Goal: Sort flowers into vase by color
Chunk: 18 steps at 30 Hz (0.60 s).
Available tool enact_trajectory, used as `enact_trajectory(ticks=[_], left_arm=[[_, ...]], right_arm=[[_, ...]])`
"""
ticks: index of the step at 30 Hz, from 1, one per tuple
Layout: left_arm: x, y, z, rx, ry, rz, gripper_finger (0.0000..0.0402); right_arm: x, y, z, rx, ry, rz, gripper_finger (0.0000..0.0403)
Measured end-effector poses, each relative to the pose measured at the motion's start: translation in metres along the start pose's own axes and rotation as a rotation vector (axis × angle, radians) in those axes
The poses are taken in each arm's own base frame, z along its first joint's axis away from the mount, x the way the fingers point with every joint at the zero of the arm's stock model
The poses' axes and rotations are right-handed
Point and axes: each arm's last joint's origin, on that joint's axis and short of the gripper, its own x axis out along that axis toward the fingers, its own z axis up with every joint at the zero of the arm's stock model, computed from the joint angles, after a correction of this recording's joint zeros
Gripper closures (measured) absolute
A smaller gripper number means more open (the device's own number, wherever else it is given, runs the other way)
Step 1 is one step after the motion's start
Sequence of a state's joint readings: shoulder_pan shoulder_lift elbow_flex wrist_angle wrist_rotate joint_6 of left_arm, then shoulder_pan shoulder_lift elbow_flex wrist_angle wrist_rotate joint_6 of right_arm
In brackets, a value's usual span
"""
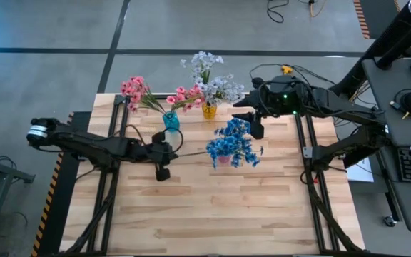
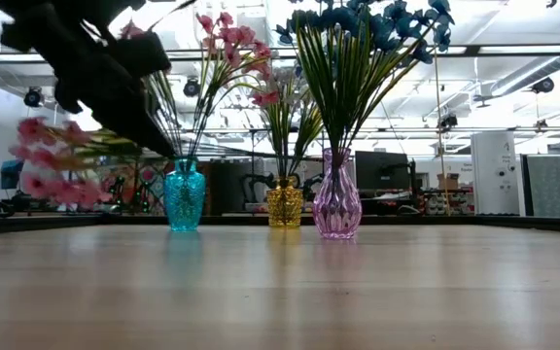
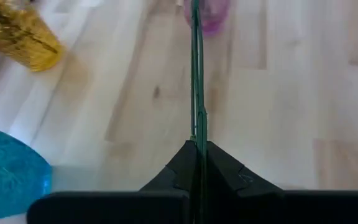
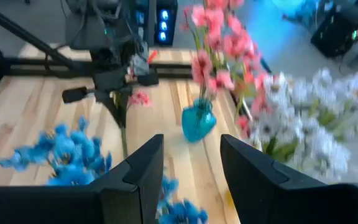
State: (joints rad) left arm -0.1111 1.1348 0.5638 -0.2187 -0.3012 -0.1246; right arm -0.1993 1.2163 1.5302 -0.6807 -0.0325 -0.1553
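I am holding a single thin green stem (image 3: 196, 93) in the left tool (image 1: 163, 160), whose fingers are clamped flat together on it. The stem is running straight ahead of that tool toward the pink vase (image 3: 207, 17). A blurred pink spray (image 2: 52, 160) is hanging just beside the left arm in the low view, so I am judging this to be a pink flower, though I cannot trace stem to bloom. I am expecting it to be very light, springy and top-heavy, and the smooth wire-like stem may be prone to twisting in a pinch; gripping well up the stem, as I am doing, seems right.

The right tool (image 1: 257, 126) is hovering with its fingers parted and nothing between them, just behind the blue flowers (image 1: 232, 143) standing in the pink vase. Further beyond it, pink flowers (image 1: 138, 91) are sitting in the teal vase (image 1: 170, 120) and white flowers (image 1: 211, 77) in the yellow vase (image 1: 209, 110).

The desk (image 1: 212, 214) is pale planked wood, bare on the near side of both tools. Beyond it I am seeing an open workshop with monitors and ceiling lights.
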Motion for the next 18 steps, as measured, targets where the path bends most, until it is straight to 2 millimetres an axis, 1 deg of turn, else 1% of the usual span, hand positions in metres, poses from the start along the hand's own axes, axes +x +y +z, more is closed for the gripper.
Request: enact_trajectory(ticks=[3,7,11,15,18], left_arm=[[-0.013,-0.001,0.005,-0.005,0.049,-0.014,0.0399],[-0.032,0.0,0.018,-0.032,0.142,0.002,0.04],[-0.05,0.002,0.03,-0.007,0.221,0.013,0.04],[-0.071,0.004,0.043,0.003,0.282,0.02,0.04],[-0.086,0.006,0.056,0.003,0.286,0.017,0.04]], right_arm=[[0.0,0.002,0.006,-0.023,-0.052,0.002,0.0252],[-0.001,0.002,0.009,-0.037,-0.09,-0.002,0.0252],[0.0,0.002,0.011,-0.038,-0.105,-0.003,0.0252],[0.0,0.009,0.014,-0.051,-0.136,0.017,0.0252],[0.0,0.018,0.017,-0.078,-0.156,0.045,0.0252]])
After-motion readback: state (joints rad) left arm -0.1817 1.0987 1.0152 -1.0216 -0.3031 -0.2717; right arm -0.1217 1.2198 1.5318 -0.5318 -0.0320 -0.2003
